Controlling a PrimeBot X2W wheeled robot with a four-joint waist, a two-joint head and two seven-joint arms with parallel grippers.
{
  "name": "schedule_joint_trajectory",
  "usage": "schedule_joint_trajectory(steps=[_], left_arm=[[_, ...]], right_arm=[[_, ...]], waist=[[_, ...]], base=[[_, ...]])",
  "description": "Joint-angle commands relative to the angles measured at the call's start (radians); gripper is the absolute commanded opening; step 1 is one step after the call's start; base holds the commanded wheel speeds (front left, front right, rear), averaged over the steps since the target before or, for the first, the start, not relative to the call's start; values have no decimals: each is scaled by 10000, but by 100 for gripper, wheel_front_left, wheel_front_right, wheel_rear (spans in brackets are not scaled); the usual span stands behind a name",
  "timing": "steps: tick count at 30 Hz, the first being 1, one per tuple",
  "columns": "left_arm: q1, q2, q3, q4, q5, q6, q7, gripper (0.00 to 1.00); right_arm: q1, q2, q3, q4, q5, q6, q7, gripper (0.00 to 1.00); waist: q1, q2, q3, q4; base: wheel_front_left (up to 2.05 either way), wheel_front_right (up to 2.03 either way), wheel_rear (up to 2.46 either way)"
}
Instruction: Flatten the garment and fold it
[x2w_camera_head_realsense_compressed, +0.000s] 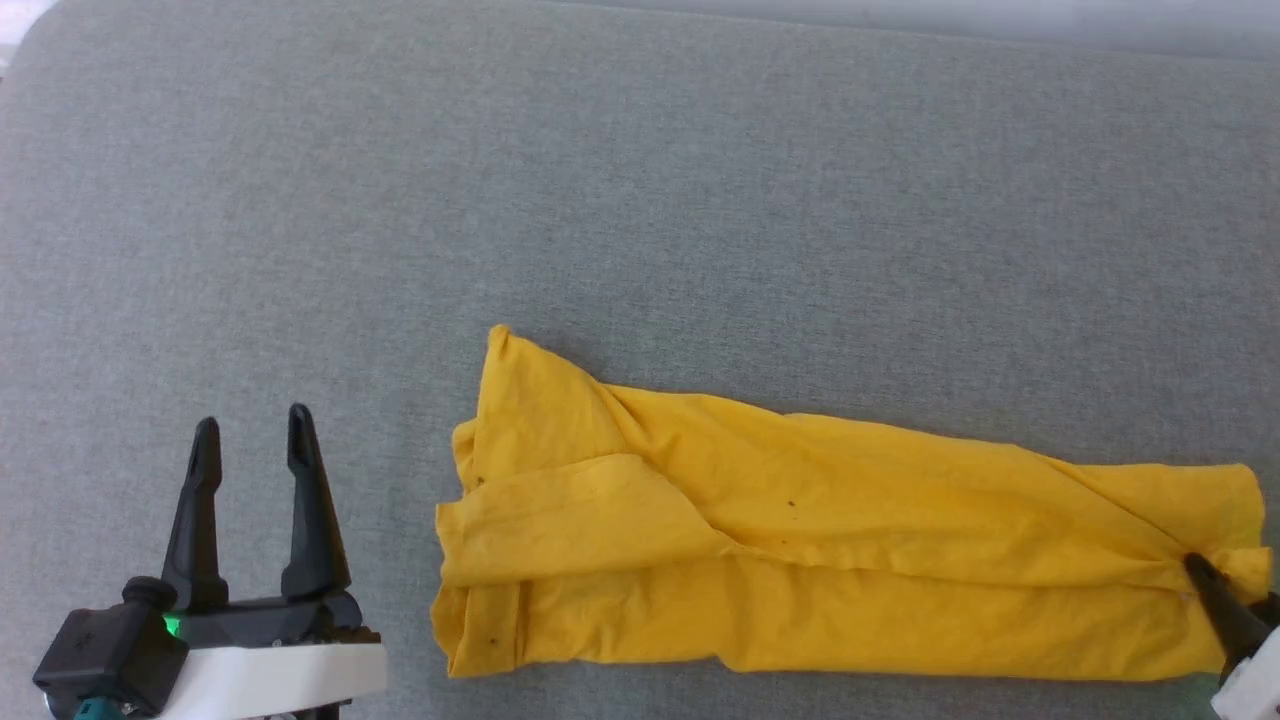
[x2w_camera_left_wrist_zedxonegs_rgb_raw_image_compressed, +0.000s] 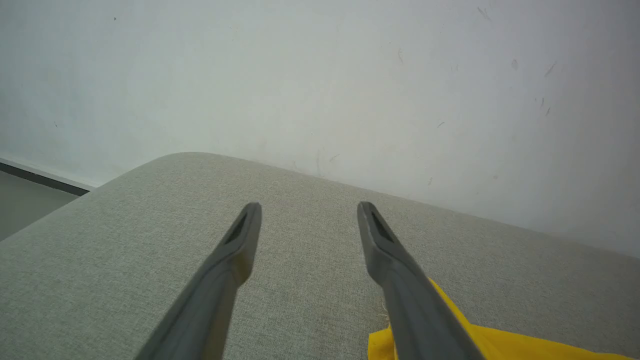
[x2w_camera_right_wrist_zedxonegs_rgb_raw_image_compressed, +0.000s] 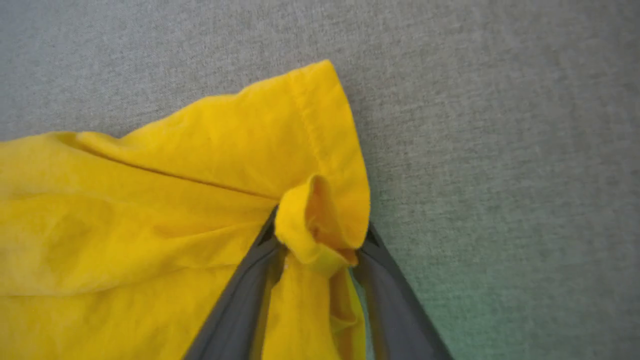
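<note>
Note: I read no text, label, brand, number or sign. The garment (x2w_camera_head_realsense_compressed: 830, 540) shows plain yellow cloth; grey cushion (x2w_camera_head_realsense_compressed: 640, 200) is unmarked, wall (x2w_camera_left_wrist_zedxonegs_rgb_raw_image_compressed: 320, 75) is scuffed.

Your left gripper (x2w_camera_head_realsense_compressed: 252, 420) sits at 7 o'clock in the head view, fingers spread wide, pointing to 12. Your right gripper (x2w_camera_right_wrist_zedxonegs_rgb_raw_image_compressed: 320, 225), at 4 o'clock, straddles a fold of the garment (x2w_camera_right_wrist_zedxonegs_rgb_raw_image_compressed: 150, 200); grip unclear.

Matt yellow cloth garment (x2w_camera_head_realsense_compressed: 850, 540) on rough grey woven surface (x2w_camera_head_realsense_compressed: 640, 200)
</note>
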Motion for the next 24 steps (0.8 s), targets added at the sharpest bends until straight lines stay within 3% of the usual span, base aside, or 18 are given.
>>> schedule_joint_trajectory(steps=[1, 8, 17, 20, 24], left_arm=[[-68, -76, 83, 54, 128, -123, -46, 100], [-183, -250, 246, 118, 352, -382, -46, 100], [-258, -492, 372, 240, 619, -625, -47, 100], [-244, -546, 391, 336, 674, -692, -47, 100], [-197, -603, 369, 491, 703, -781, -47, 100]], right_arm=[[-113, 133, 149, 279, 65, -9, 213, 0], [-438, 74, -334, -1, 123, -9, 59, 0], [-855, -483, -2563, -143, -1153, -9, -510, 0], [-920, -339, -2557, -367, -1203, -9, -359, 0], [-795, -85, -1606, -1002, -554, -9, 213, 0]], waist=[[1, 0, 13, 65], [1, 0, 80, 104], [1, 0, 100, 110], [1, 0, 30, 100], [1, 0, -116, 49]], base=[[0, 0, 0], [0, 0, 0], [0, 0, 0], [0, 0, 0], [0, 0, 0]])
